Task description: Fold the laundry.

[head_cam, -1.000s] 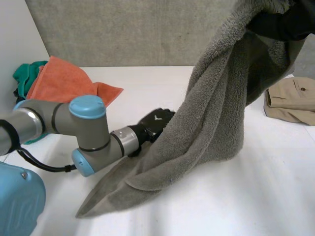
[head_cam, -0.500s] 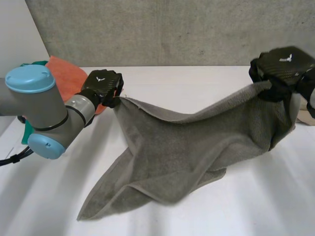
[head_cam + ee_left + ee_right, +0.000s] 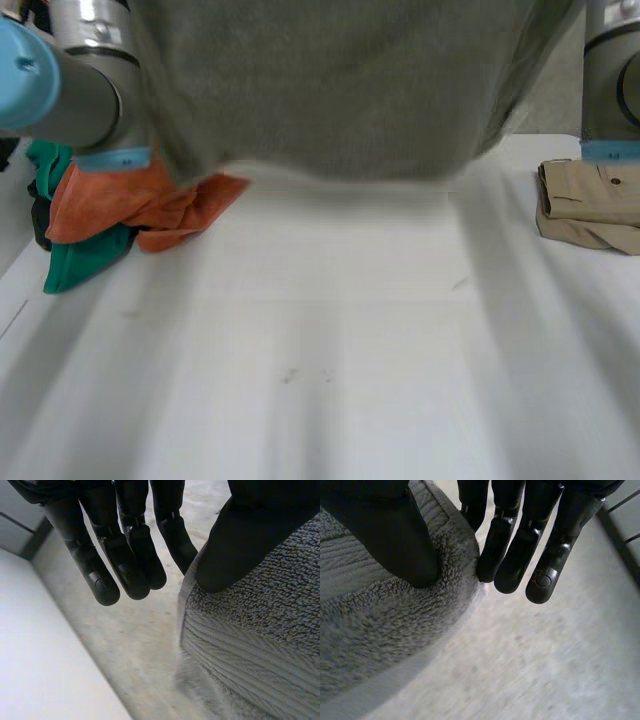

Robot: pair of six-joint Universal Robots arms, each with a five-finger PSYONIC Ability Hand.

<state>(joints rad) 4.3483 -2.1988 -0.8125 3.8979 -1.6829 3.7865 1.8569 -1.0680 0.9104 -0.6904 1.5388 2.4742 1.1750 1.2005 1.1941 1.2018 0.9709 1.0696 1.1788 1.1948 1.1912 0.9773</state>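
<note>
We hold the grey terry towel (image 3: 330, 90) hanging spread below both hands: the left hand (image 3: 235, 535) pinches its top edge under the thumb, the right hand (image 3: 380, 535) likewise. We judge it soft, limp, fairly weighty; corners grip best.

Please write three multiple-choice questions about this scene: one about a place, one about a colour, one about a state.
1. Where does the beige garment lie?
A. on the table, at the robot's right
B. on the floor
C. in a hand

2. What colour is the cloth touching the green cloth?
A. blue
B. orange
C. white

3. How is the grey towel?
A. folded on the table
B. held up by both hands
C. rolled up

Answers: A, it rests by the right arm; B, the orange cloth overlaps it; B, the left hand and right hand each pinch its edge.
</note>
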